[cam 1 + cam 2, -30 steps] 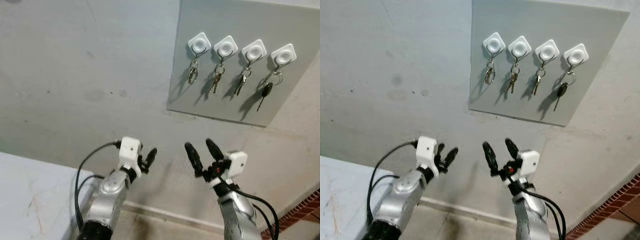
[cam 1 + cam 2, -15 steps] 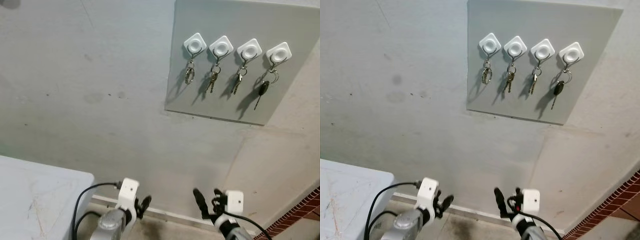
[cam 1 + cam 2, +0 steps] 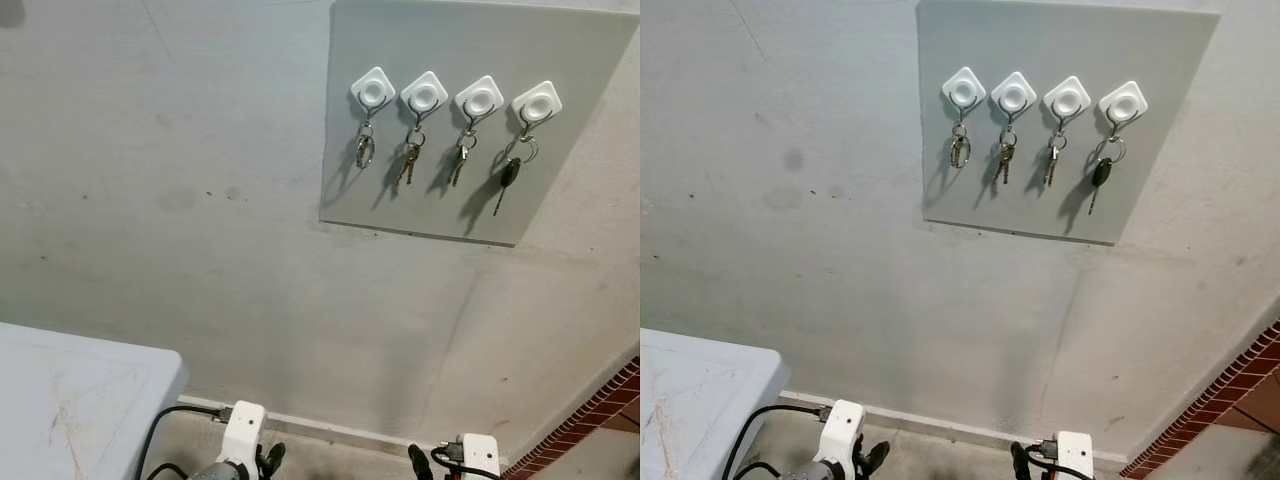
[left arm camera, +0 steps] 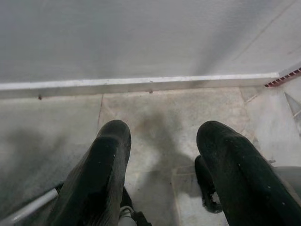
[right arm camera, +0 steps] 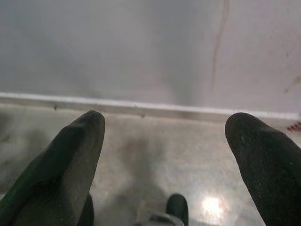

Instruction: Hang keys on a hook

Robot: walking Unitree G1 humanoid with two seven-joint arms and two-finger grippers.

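A grey board (image 3: 470,40) on the wall carries a row of white hooks (image 3: 373,88). A bunch of keys hangs from each: a ring of keys (image 3: 364,150) at the left end, two small keys (image 3: 409,160) (image 3: 459,165) in the middle, a black-headed key (image 3: 507,178) at the right end. Both arms are low, far below the board. My left gripper (image 4: 162,134) is open with nothing between its fingers and points at the floor by the wall. My right gripper (image 5: 167,123) is open wide and holds nothing.
A pale table (image 3: 70,400) stands at the lower left. A white skirting board (image 3: 340,428) runs along the foot of the wall, over a concrete floor (image 4: 155,117). Red brick (image 3: 622,385) shows at the lower right.
Both arms have dropped from chest height to the bottom edge of the eye views. The keys and board are unchanged; the camera has shifted slightly.
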